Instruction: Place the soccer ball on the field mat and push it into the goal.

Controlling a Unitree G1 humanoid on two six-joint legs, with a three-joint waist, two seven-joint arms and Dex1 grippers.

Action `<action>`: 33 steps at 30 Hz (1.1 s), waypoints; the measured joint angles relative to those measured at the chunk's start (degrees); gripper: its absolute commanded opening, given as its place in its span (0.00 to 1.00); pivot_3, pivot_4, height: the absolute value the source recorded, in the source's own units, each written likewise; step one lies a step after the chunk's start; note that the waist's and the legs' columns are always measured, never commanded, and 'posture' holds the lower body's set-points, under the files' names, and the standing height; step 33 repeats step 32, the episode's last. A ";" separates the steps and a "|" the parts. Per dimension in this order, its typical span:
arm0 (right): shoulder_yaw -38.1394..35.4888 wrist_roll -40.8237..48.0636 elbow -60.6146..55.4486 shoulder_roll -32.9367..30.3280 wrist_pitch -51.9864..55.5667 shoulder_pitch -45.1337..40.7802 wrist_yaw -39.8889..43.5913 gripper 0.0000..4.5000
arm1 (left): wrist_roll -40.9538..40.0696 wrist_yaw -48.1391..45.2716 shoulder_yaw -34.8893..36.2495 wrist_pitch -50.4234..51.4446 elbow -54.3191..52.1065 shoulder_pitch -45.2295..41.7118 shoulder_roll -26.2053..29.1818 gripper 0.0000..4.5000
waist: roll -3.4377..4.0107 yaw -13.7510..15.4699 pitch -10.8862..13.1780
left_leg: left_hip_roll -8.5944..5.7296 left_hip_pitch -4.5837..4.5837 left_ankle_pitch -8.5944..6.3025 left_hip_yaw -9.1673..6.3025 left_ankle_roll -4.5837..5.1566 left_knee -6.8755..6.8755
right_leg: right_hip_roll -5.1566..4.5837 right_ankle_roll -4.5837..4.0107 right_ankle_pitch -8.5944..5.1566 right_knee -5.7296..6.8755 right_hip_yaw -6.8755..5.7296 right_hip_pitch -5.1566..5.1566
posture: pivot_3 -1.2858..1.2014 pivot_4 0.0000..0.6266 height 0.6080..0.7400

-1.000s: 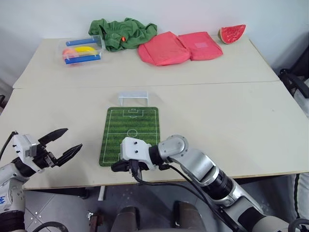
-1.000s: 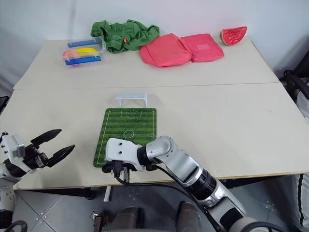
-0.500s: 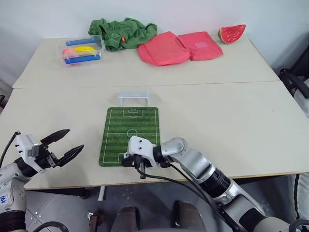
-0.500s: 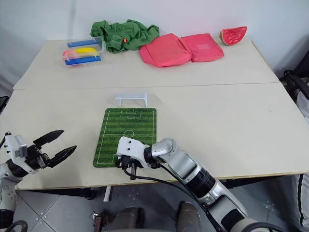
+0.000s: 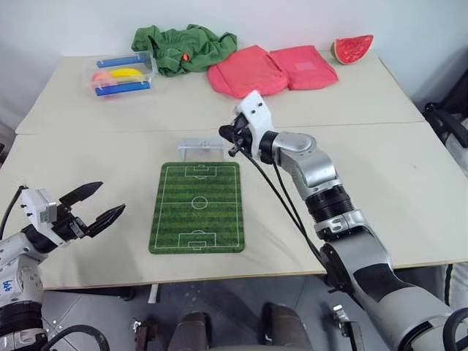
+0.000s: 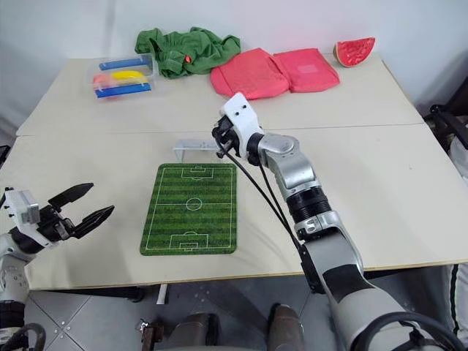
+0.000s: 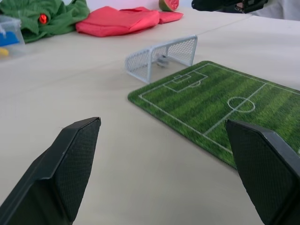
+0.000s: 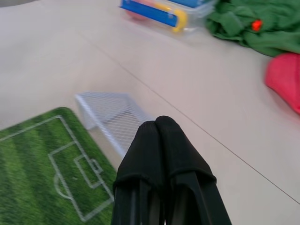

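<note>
Two pincers: right gripper (image 8: 156, 123) pressed shut on nothing, raised just beside the goal (image 5: 201, 148) at its right post; left gripper (image 5: 110, 199) spread wide and empty, well short of the goal and off to its left.
Ball: small speckled blob, judged to be the soccer ball (image 7: 162, 60), resting inside the goal behind the netting; too small for certainty.
Mat: field mat (image 5: 197, 207) lying flat, far end just in front of the goal, no ball on its stripes.
Table: pale table (image 5: 395, 168) carrying, well behind the goal, a clear tray (image 5: 121, 73), a green cloth (image 5: 183, 47), a red cloth (image 5: 270, 69) and a watermelon slice (image 5: 351, 49).
Done: placing and pushing apparently both complete, judged from the blob sitting in the goal.
Left: little beyond drawing the right arm clear, as far as visible.
Change: one second earlier, right gripper low at the mat's end farthest from the goal; half a second earlier, at that same end; now swept the mat's whole length to the goal's side. Left gripper much where it was, same spread. Goal and mat unmoved.
</note>
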 measured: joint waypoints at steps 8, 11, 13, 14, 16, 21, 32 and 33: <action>1.88 3.97 -11.63 -13.29 0.76 11.68 19.78 0.35 | -0.02 -0.26 0.24 0.16 1.68 0.35 0.48 1.00 | -0.01 -0.32 0.00 | 0.01 0.01 -0.03 0.13 0.05 0.09 | -0.01 0.00 0.00 -0.10 0.02 0.03 | 0.52 0.24 1.00; 1.91 5.44 -11.90 -17.42 -1.89 14.36 27.83 0.60 | -0.07 -0.44 0.70 0.26 1.96 1.19 0.95 1.00 | 0.00 -0.38 0.01 | 0.04 0.03 -0.03 0.22 0.05 0.13 | -0.01 0.00 0.00 -0.09 0.06 0.03 | 0.52 0.24 1.00; 1.65 6.87 -11.67 -20.83 -4.42 15.48 33.92 0.75 | -0.25 -0.52 1.14 0.55 1.80 2.18 1.13 1.00 | -0.01 -0.45 0.01 | 0.06 0.08 -0.04 0.28 0.06 0.12 | -0.01 0.00 0.00 -0.10 0.09 0.03 | 0.52 0.24 1.00; 1.29 7.79 -10.95 -23.12 -6.06 16.42 37.59 0.84 | -0.42 -0.52 1.80 0.85 1.81 3.34 1.26 1.00 | -0.01 -0.41 0.01 | 0.07 0.10 -0.05 0.28 0.08 0.12 | -0.01 0.00 0.00 -0.11 0.09 0.04 | 0.52 0.24 1.00; 0.13 8.22 -8.26 -26.19 -9.20 18.34 42.50 0.99 | -0.57 -0.53 3.21 1.33 1.98 5.31 1.31 1.00 | -0.03 -0.27 0.02 | 0.07 0.09 -0.06 0.29 0.09 0.12 | -0.01 0.00 0.00 -0.11 0.08 0.05 | 0.52 0.24 1.00; -0.68 8.18 -0.58 -28.37 -17.38 20.28 48.65 0.99 | -1.16 -0.55 5.93 1.59 2.11 7.66 2.56 1.00 | -0.04 -0.28 0.03 | 0.09 0.11 -0.07 0.36 0.09 0.24 | -0.01 -0.01 0.01 -0.08 0.12 0.07 | 0.52 0.24 1.00; -7.09 8.53 4.44 -29.03 -24.61 26.16 44.76 0.99 | -3.05 1.23 10.34 3.34 1.35 11.44 2.93 1.00 | -0.04 0.48 0.03 | 0.14 0.14 -0.08 0.35 0.07 0.24 | 0.00 -0.02 0.01 -0.08 0.10 0.10 | 0.52 0.24 1.00; -7.09 8.53 4.44 -29.03 -24.61 26.16 44.76 0.99 | -3.05 1.23 10.34 3.34 1.35 11.44 2.93 1.00 | -0.04 0.48 0.03 | 0.14 0.14 -0.08 0.35 0.07 0.24 | 0.00 -0.02 0.01 -0.08 0.10 0.10 | 0.52 0.24 1.00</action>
